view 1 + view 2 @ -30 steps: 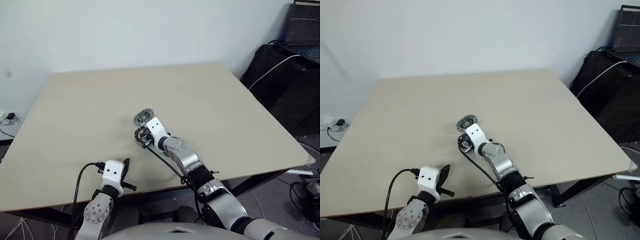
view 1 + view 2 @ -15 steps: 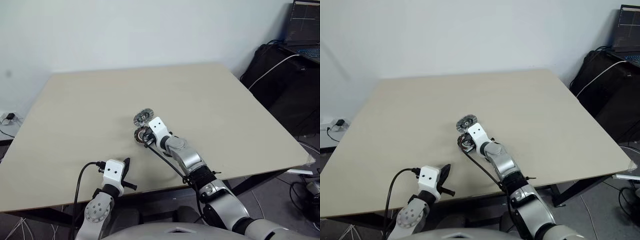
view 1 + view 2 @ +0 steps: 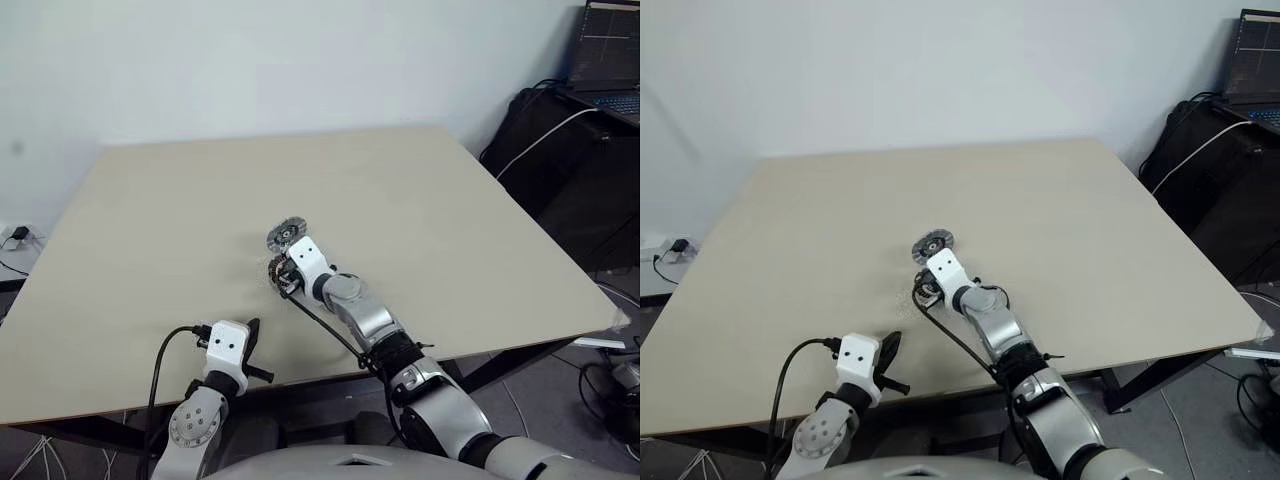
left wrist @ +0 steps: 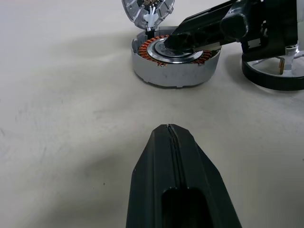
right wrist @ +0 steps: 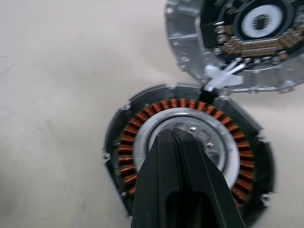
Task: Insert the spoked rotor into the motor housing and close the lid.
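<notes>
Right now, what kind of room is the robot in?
Probably an office or lab workroom. A big plain beige table stands by a bare white wall; an open laptop with a lit screen sits at the side, above dark bags and trailing cables.

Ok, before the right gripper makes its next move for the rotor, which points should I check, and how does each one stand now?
1. Motor housing free to receive the rotor: not ok, the shut right gripper has its tips at the silver centre.
2. Spoked rotor seated: not ok, it lies on the table beside the housing, and the copper windings are exposed.
3. Right gripper ready to grasp: not ok, it is shut and holds nothing.
4. Left gripper out of the way: ok, it is shut and apart from the housing.
5. Lid ready to close: cannot tell.
</notes>
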Motion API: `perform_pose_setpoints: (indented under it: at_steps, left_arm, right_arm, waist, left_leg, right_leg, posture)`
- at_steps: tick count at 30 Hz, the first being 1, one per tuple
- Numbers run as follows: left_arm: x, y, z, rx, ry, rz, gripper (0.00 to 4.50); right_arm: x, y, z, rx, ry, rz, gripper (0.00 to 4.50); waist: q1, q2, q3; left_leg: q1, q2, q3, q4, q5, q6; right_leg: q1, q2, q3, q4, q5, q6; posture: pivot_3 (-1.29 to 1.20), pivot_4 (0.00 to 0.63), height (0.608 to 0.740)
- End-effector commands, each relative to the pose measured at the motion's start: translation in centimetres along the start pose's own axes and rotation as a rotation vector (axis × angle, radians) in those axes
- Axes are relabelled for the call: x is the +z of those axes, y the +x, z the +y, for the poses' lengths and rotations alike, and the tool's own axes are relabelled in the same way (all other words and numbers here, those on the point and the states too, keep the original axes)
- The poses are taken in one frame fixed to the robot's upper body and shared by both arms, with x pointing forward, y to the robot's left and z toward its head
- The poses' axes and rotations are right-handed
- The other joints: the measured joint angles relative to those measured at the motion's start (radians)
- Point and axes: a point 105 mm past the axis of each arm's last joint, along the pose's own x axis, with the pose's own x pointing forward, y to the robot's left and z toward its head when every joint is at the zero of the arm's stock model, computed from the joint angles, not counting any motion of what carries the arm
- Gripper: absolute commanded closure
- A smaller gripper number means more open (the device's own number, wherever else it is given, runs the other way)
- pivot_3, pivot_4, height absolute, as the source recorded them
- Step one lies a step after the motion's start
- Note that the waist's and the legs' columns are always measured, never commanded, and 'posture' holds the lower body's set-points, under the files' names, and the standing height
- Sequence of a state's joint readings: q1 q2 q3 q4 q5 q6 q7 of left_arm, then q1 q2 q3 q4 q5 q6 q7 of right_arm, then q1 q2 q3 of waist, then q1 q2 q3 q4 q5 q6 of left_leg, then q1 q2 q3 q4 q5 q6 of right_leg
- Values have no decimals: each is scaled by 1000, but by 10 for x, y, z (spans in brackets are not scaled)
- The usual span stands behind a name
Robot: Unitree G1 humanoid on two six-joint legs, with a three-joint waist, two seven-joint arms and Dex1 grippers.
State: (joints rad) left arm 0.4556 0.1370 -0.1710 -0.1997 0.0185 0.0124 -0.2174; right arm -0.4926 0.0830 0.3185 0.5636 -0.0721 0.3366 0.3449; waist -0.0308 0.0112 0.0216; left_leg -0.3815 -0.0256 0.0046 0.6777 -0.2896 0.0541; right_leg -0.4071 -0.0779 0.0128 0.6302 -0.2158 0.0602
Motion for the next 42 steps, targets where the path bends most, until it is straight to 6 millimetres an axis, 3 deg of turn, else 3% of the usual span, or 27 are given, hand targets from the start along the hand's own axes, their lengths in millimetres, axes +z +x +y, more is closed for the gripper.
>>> perform_pose_setpoints:
  at_steps: [1,14,22,27,30,37,41,42]
  left_arm:
    - [15,1,-1,1,0,-58,4500]
    - [12,3,-3,-16,-6,-50,4500]
    - [11,3,-3,-12,-11,-50,4500]
    - [9,2,-2,-3,-16,-47,4500]
    - [8,1,-1,0,-16,-46,4500]
    - [10,0,-1,-6,-1,-46,4500]
    - [10,0,-2,-16,-1,-41,4500]
    - [10,0,-2,-19,-1,-39,4500]
  right_arm:
    - [15,0,2,10,-22,-51,4485]
    - [25,-6,-9,-38,5,-112,4485]
    - [8,-1,-8,-37,-22,-37,4485]
    - [-5,-7,-3,-9,-24,-9,4485]
    - [-7,-18,-7,-15,-21,-28,4485]
    - [33,-75,-26,-74,11,-266,4485]
    - [23,-106,-43,-154,51,-260,4485]
    - [15,-115,-49,-179,82,-244,4113]
  waist:
    - [0,0,0]
    - [0,0,0]
    - [-1,0,0]
    - [-2,1,-1]
    - [0,1,-1]
    - [11,1,-1]
    - [15,0,-1]
    - [20,-1,-1]
  left_leg:
    - [0,0,0,0,0,0]
    - [0,0,0,0,0,0]
    - [0,0,0,0,0,0]
    - [0,0,0,0,0,0]
    - [0,0,0,0,0,0]
    - [-2,0,0,0,0,0]
    - [-2,1,0,0,0,1]
    - [-2,0,0,0,2,3]
  right_leg:
    - [0,0,0,0,0,0]
    - [0,0,0,0,0,0]
    - [0,0,0,0,0,0]
    - [0,0,0,0,0,0]
    - [0,0,0,0,0,0]
    - [-2,0,0,0,-1,0]
    - [-2,2,-1,0,-1,0]
    - [-1,2,-1,0,-1,0]
  posture:
    - [0,0,740]
    - [0,0,740]
    - [0,0,740]
    - [0,0,740]
    - [0,0,740]
    - [0,0,740]
    - [0,0,740]
    - [0,0,740]
